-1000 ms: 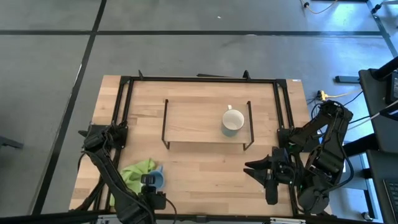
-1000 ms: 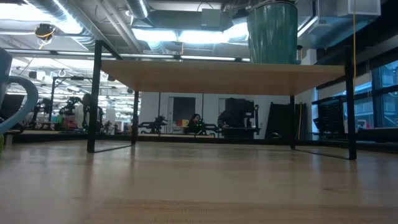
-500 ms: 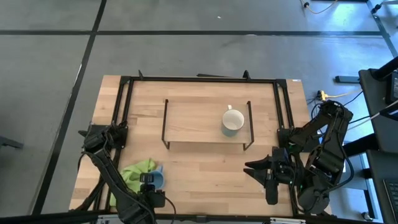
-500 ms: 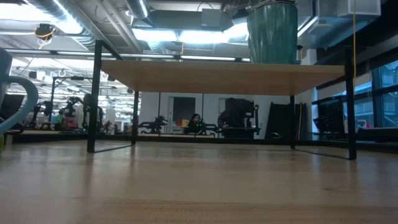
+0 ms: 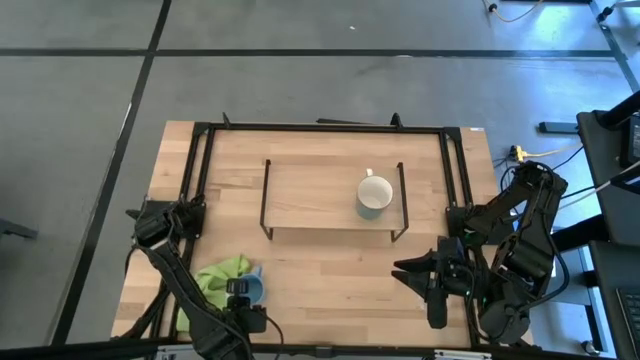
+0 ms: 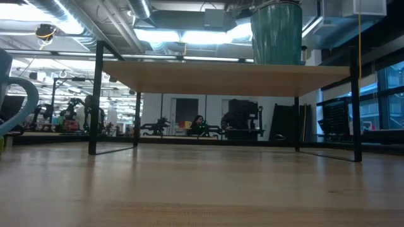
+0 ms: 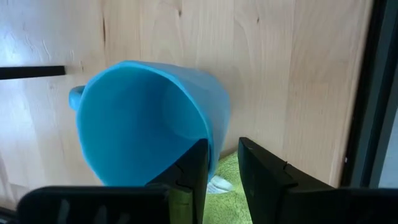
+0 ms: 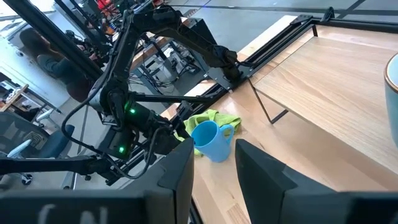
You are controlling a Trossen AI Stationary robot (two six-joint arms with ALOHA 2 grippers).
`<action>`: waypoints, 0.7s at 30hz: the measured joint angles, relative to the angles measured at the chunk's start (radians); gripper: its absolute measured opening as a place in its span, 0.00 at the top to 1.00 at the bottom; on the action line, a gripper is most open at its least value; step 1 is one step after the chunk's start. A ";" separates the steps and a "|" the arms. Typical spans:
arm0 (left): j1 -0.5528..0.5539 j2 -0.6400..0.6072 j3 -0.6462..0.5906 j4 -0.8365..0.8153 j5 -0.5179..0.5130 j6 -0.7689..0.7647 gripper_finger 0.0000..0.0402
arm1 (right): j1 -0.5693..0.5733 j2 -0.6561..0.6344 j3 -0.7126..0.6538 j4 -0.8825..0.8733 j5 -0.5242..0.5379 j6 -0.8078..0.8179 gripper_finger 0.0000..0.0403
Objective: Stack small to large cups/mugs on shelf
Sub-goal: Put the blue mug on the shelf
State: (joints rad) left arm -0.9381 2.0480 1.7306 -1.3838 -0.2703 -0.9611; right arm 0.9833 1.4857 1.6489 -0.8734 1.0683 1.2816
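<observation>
Note that the left gripper (image 7: 221,171) is part open at the rim of the light-blue mug (image 7: 146,121), which stands beside the green cloth (image 5: 218,273). The teal mug (image 5: 374,195) already stands on the shelf (image 5: 310,195). The right gripper (image 5: 432,283) waits at the table's right, fingers parted, empty.

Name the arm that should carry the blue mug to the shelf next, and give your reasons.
Left. Its pincer is already at the blue mug's rim, beside the green cloth. The right pincer waits empty, away from it, at the table's right.
</observation>
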 joint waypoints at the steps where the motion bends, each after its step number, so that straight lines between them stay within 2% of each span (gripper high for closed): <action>1: 0.000 0.000 0.000 0.000 0.000 0.001 0.79 | 0.000 0.000 0.000 0.000 0.000 0.000 0.70; 6: 0.000 0.000 0.000 0.000 -0.007 -0.004 0.83 | 0.000 0.000 0.000 0.000 0.000 0.000 0.70; 15: 0.028 -0.001 0.000 0.024 -0.017 -0.060 0.97 | 0.000 0.000 0.000 0.000 0.001 0.000 0.70; 21: 0.044 -0.001 0.000 0.033 -0.021 -0.058 0.96 | 0.002 0.000 0.000 0.000 0.001 0.000 0.70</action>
State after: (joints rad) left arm -0.8943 2.0469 1.7302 -1.3510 -0.2908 -1.0187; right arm 0.9855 1.4857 1.6491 -0.8738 1.0691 1.2819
